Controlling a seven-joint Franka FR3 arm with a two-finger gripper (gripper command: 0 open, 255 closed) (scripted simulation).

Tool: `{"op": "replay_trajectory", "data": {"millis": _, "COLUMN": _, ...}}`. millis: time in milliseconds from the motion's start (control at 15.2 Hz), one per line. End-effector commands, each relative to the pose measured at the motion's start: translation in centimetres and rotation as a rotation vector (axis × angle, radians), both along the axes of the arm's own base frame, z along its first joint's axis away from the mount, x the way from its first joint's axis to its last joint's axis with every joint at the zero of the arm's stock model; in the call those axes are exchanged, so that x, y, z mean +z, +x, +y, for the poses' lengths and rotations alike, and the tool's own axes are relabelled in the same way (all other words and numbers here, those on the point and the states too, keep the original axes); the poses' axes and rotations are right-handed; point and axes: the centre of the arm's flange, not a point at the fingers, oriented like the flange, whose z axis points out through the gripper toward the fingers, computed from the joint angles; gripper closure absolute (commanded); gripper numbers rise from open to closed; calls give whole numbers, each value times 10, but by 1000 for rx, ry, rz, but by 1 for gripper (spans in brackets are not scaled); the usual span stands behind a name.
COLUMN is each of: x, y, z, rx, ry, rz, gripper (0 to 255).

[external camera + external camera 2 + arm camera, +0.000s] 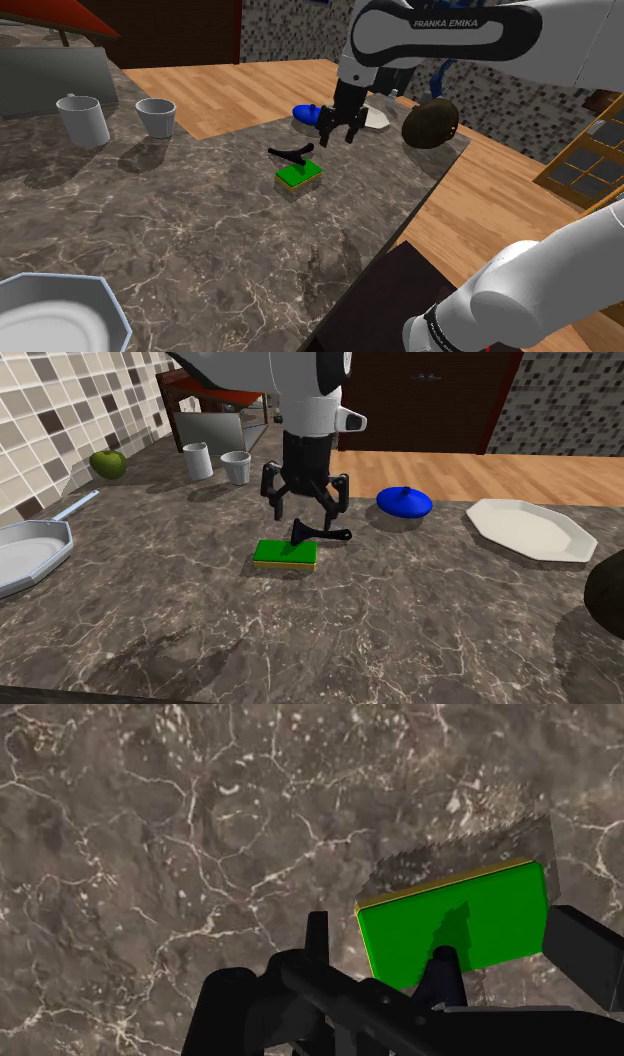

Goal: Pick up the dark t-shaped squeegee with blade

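Observation:
The dark T-shaped squeegee [293, 153] lies on the marble counter [180, 230], right against the far edge of a green sponge [299, 176]. In the second exterior view the squeegee [320, 535] rests just behind the sponge [285, 553]. My black gripper [338, 131] hangs open a short way above the squeegee, fingers spread and holding nothing; the second exterior view shows the gripper [306, 502] directly over it. In the wrist view the sponge shows between the open gripper's [405, 994] fingers, with the squeegee mostly hidden.
Two white cups [82, 120] [156, 116] stand at the back. A blue lid [404, 502] and a white plate [530, 529] lie toward the second exterior view's right. A pan [30, 552] and green apple [108, 463] sit at its left. A dark round object [430, 124] sits near the counter edge.

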Motion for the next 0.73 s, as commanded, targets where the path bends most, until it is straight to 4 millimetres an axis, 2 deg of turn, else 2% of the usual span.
{"op": "replay_trajectory", "data": {"millis": 0, "x": -15, "y": 24, "z": 9, "rx": -5, "ry": 4, "rz": 15, "gripper": 0}}
{"op": "replay_trajectory", "data": {"millis": 462, "x": -65, "y": 105, "z": 34, "rx": -22, "ry": 15, "rz": 64, "gripper": 0}}
{"op": "replay_trajectory", "data": {"millis": 660, "x": -76, "y": 107, "z": 34, "rx": -22, "ry": 15, "rz": 65, "gripper": 0}}
